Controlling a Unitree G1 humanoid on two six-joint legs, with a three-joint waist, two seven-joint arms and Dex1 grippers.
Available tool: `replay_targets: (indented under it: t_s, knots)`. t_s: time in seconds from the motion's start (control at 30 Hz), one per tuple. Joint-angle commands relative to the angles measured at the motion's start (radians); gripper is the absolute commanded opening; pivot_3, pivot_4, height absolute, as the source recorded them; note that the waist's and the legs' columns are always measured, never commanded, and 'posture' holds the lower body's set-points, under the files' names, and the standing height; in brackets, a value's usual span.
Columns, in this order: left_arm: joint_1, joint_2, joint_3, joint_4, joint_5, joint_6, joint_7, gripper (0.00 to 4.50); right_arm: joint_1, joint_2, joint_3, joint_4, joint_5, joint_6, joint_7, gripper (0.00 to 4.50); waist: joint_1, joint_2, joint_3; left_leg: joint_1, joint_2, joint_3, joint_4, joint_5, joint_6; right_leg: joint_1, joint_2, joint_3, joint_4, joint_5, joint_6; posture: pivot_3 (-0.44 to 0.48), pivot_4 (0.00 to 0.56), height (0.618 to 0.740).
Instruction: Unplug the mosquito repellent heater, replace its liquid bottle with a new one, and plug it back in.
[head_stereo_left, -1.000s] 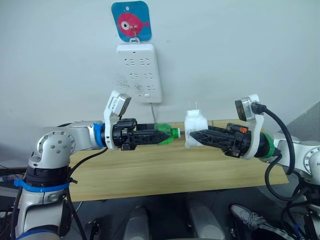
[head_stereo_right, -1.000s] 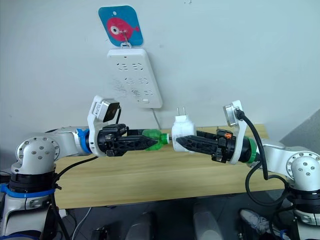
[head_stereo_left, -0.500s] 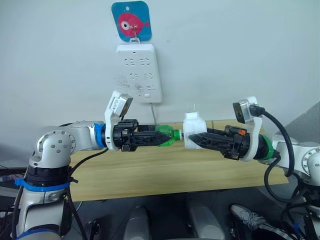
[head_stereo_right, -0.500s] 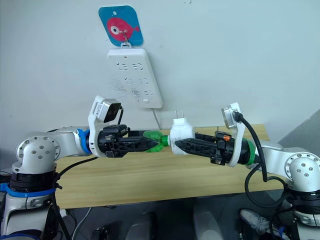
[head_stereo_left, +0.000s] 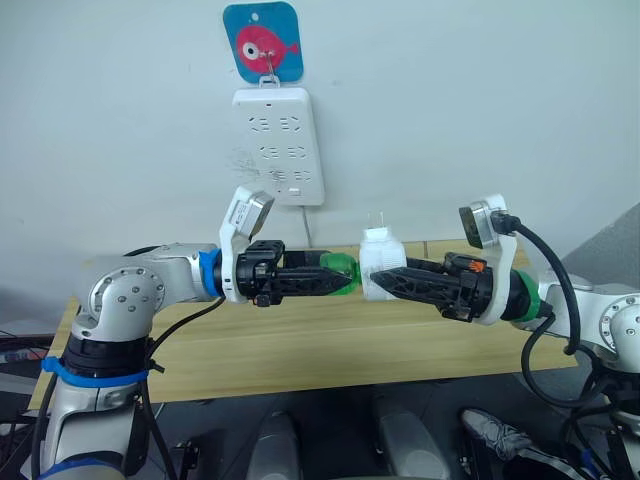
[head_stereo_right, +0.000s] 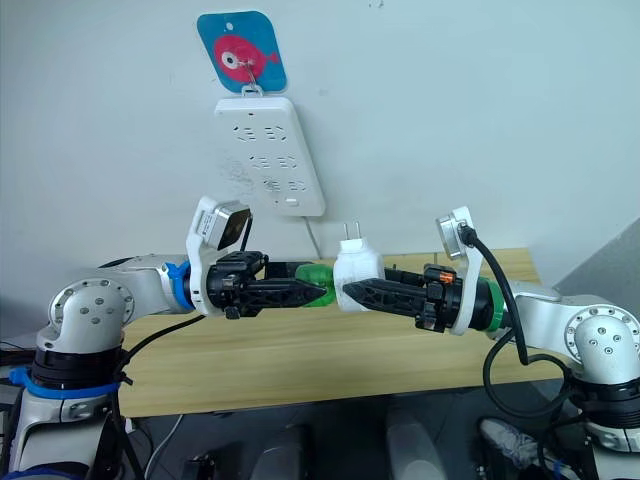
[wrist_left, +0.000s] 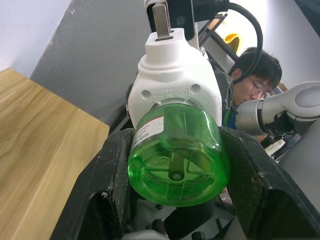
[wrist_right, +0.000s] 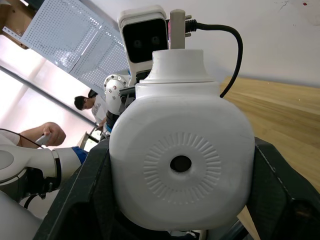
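The green bottle (head_stereo_left: 337, 272) is being pinched between the two black fingers of the left gripper (head_stereo_left: 340, 280), and it is being held level above the wooden table (head_stereo_left: 300, 340). The white heater (head_stereo_right: 357, 271) is being clamped between the fingers of the right gripper (head_stereo_right: 352, 291), with its two metal prongs (head_stereo_right: 351, 232) being pointed upward. The neck end of the bottle is being held against the side of the heater, so that the two are touching in mid-air between the arms. In the left wrist view the round base of the bottle (wrist_left: 176, 162) is being faced, with the heater directly behind it. In the right wrist view the heater's round vent hole (wrist_right: 180, 163) is being shown. The white power strip (head_stereo_left: 279, 145) is being left hanging on the wall under a blue fish hook plate (head_stereo_left: 262, 42), well above both grippers. A person (wrist_left: 252, 80) is being seen behind the right arm.
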Motion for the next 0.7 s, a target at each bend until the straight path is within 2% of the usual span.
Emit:
replay_targets:
  t_s: [0.03,0.13,0.17,0.27,0.4,0.57,0.63,0.7]
  knots:
    - [0.003,-0.022,-0.027,-0.057,0.007,-0.033,-0.019,2.28,-0.033,-0.008,0.032,-0.032,0.068,0.012,0.001,2.97,0.000,0.000,0.000,0.000,0.000,0.000,0.000,0.000,0.000,0.000,0.000,0.000,0.000,0.000,0.000,-0.146,0.193,0.725]
    - [0.006,-0.034,-0.031,-0.050,0.024,-0.049,-0.021,2.28,-0.041,-0.026,0.041,-0.015,0.104,0.017,-0.015,2.97,0.000,0.000,0.000,0.000,0.000,0.000,0.000,0.000,0.000,0.000,0.000,0.000,0.000,0.000,0.000,-0.149,0.194,0.725]
    - [0.006,-0.040,-0.027,-0.042,0.028,-0.053,-0.018,2.28,-0.041,-0.034,0.042,-0.011,0.108,0.020,-0.018,3.71,0.000,0.000,0.000,0.000,0.000,0.000,0.000,0.000,0.000,0.000,0.000,0.000,0.000,0.000,0.000,-0.150,0.195,0.725]
    - [0.003,-0.056,-0.017,-0.015,0.039,-0.063,-0.004,2.28,-0.040,-0.058,0.045,-0.003,0.113,0.025,-0.025,4.50,0.000,0.000,0.000,0.000,0.000,0.000,0.000,0.000,0.000,0.000,0.000,0.000,0.000,0.000,0.000,-0.151,0.196,0.725]
    - [-0.008,-0.084,0.002,0.021,0.033,-0.066,0.026,2.28,-0.034,-0.084,0.042,-0.005,0.114,0.017,-0.039,4.50,0.000,0.000,0.000,0.000,0.000,0.000,0.000,0.000,0.000,0.000,0.000,0.000,0.000,0.000,0.000,-0.154,0.198,0.725]
    - [-0.024,-0.124,0.027,0.058,0.015,-0.059,0.078,2.28,-0.005,-0.135,0.014,-0.048,0.051,0.030,0.010,4.50,0.001,0.000,0.000,0.000,0.000,0.000,0.000,0.000,0.000,0.000,0.000,0.000,-0.001,0.000,0.000,-0.162,0.201,0.725]
    - [-0.034,-0.143,0.040,0.078,0.006,-0.055,0.104,2.28,0.034,-0.169,0.002,-0.093,-0.037,0.039,0.062,4.50,0.002,0.000,0.000,-0.001,0.000,0.000,0.000,0.000,0.000,0.000,0.000,0.000,-0.001,0.000,0.000,-0.165,0.201,0.725]
    - [-0.046,-0.157,0.053,0.096,-0.002,-0.048,0.123,2.28,0.095,-0.208,0.000,-0.165,-0.209,0.013,0.143,4.50,0.004,0.000,0.000,-0.001,0.000,0.000,0.000,0.000,0.000,0.000,0.000,0.000,-0.002,0.000,0.000,-0.171,0.200,0.725]
